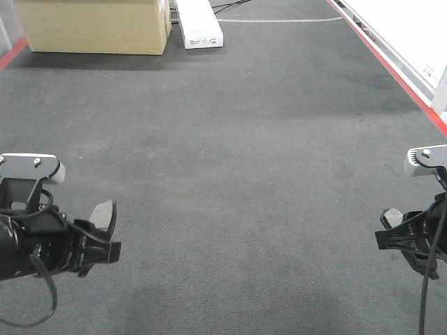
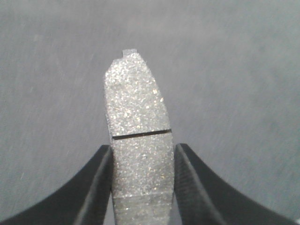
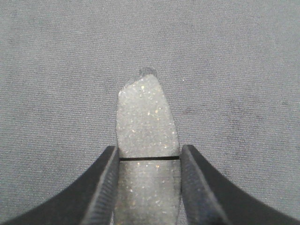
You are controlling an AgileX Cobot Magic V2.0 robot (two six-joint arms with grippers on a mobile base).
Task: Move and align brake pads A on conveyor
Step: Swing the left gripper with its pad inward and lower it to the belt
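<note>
Each of my grippers holds a brake pad above the dark grey conveyor belt [image 1: 230,139]. The left gripper [image 2: 143,161] is shut on a grey, speckled brake pad [image 2: 137,136] with a centre groove; the pad's tip [image 1: 103,215] pokes out at the lower left of the front view. The right gripper [image 3: 149,161] is shut on another grooved pad [image 3: 146,122], seen at the right edge [image 1: 392,218] of the front view. Both pads point away from me, above the belt.
A cardboard box [image 1: 94,26] and a white box [image 1: 199,24] stand at the far end of the belt. Red stripes [image 1: 391,66] run along the belt's edges, with a white wall panel [image 1: 412,31] beyond the right one.
</note>
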